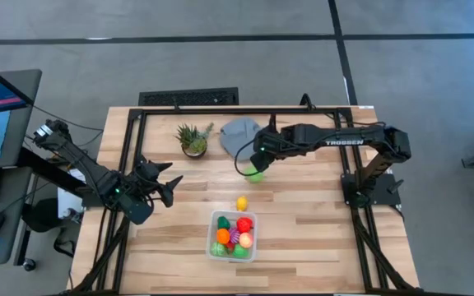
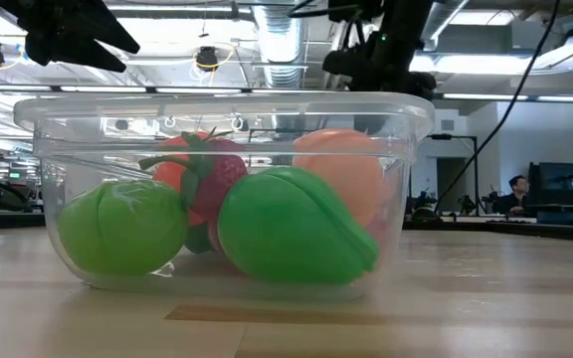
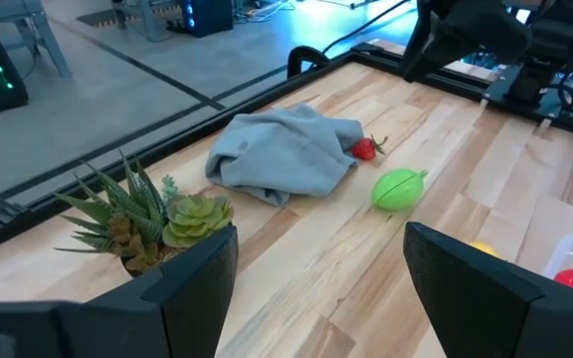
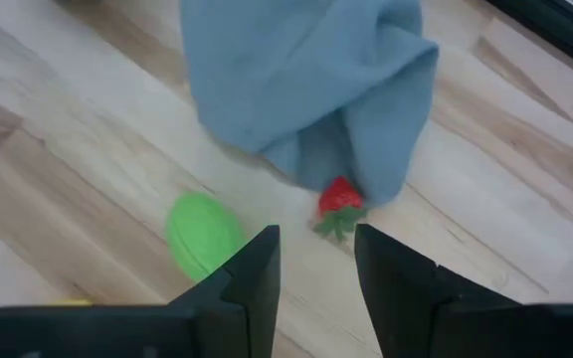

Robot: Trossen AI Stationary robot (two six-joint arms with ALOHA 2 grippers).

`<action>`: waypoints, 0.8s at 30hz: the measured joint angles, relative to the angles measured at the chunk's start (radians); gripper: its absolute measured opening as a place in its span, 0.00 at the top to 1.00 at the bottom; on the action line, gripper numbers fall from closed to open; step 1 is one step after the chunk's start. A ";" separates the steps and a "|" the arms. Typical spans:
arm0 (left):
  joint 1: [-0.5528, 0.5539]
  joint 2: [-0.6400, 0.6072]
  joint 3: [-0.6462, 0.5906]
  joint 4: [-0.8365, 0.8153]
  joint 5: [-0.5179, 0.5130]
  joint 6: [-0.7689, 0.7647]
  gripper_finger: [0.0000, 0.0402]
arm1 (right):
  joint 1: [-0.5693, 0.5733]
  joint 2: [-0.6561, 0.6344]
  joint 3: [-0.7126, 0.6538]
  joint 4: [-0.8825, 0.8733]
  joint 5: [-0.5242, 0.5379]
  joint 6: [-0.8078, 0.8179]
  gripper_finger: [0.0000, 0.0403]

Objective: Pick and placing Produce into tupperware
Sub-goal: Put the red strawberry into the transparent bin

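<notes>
The tupperware [image 1: 234, 236] sat at the near middle of the table and already held several pieces: 2 green ones, a strawberry and a peach-coloured one showed through its front wall in the low view. 3 pieces of produce lay outside it. A yellow piece [image 1: 241, 203] lay just behind its far rim. A green piece [image 4: 203, 235] lay farther back, near the grey cloth [image 4: 311, 80]. A small toy strawberry [image 4: 339, 201] touched the cloth's edge.

My right gripper [image 4: 315, 283] hung above the green piece and the toy strawberry with its 2 fingers a narrow gap apart and nothing between them. My left gripper [image 3: 318, 288] waited to the tupperware's left, fingers well apart and empty, with the potted plant [image 3: 147, 221] ahead of it.

I judged the step in hand to be a pick near the cloth. To do it well I should have widened the right fingers first, centred on 1 piece only, and descended clear of the cloth so no fabric got pinched.

I could not tell which of the 2 pieces was the target. The cloth may have covered more produce. The full count in the tupperware was unclear from above, and the yellow piece was cut off in both wrist views.
</notes>
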 joint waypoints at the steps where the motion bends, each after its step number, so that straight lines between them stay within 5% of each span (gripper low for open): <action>1: 0.000 0.000 0.000 0.000 0.000 0.001 0.31 | -0.006 0.000 -0.004 0.000 -0.002 0.000 0.61; 24: 0.000 0.000 0.000 0.000 -0.001 0.003 0.31 | -0.081 0.010 -0.014 -0.043 -0.038 0.046 0.48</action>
